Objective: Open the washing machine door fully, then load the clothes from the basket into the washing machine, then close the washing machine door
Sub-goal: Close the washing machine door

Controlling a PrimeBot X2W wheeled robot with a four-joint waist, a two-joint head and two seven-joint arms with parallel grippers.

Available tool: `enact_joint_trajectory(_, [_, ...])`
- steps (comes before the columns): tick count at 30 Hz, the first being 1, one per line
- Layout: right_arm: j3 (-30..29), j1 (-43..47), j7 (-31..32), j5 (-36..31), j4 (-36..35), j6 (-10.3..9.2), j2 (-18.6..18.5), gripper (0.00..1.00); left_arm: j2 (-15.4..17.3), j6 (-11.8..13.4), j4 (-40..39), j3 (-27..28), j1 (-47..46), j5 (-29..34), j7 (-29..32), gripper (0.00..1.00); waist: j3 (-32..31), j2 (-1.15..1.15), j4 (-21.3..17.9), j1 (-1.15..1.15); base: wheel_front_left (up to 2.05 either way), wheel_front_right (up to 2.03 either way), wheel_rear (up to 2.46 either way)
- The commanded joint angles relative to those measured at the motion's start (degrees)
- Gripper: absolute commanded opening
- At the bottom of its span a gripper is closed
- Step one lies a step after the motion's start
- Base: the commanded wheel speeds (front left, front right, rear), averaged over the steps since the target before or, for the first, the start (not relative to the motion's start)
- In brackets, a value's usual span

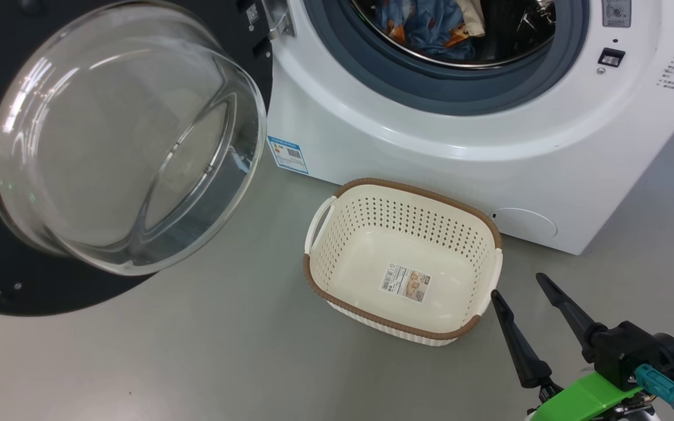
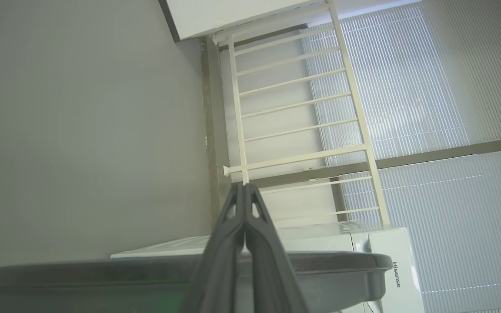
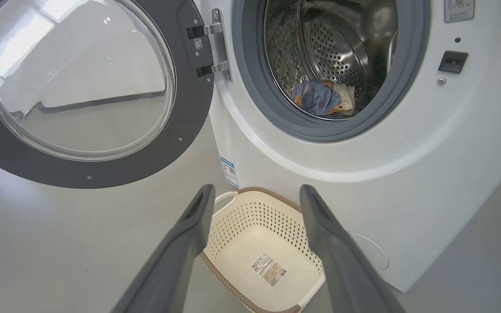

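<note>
Washing machine door [image 1: 120,140]: a clear, smooth glass bowl is gleaming inside a glossy black plastic ring. Drum [image 3: 342,43]: perforated steel is shining. Basket [image 1: 407,213]: matt cream perforated plastic is carrying a brown woven-look rim. Clothes [image 3: 320,98]: soft cloth is showing creases.

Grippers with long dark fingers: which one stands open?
The right gripper, fingers spread near the white perforated plastic basket; the left gripper has fingers pressed together.
</note>
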Motion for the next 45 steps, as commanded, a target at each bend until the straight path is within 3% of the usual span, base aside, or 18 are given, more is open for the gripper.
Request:
enact_joint_trajectory(1, [1.61, -2.28, 0.18, 0.40, -1.87, 0.09, -0.23, 1.00, 3.96, -0.73, -0.67, 1.33, -2.02, 1.00, 0.46, 0.00, 0.19, 0.00, -0.20, 0.00, 0.00, 0.00, 0.00])
enact_joint_trajectory(26, [0.84, -3.12, 0.12, 0.44, -2.30, 0.09, -0.16, 1.00, 2.90, -3.73, 2.22, -1.54, -1.47, 2.01, 6.96, 0.00, 2.07, 0.00, -1.12, 0.00, 0.00, 0.00, 0.00])
enact_joint_trajectory(45, [0.83, -2.92, -1.10, 0.34, -1.11, 0.09, 1.03, 1.00, -0.96, -6.94, -6.71, 0.45, 7.85, -4.08, 17.52, 0.00, 1.26, 0.00, 0.08, 0.00, 0.00, 0.00, 0.00])
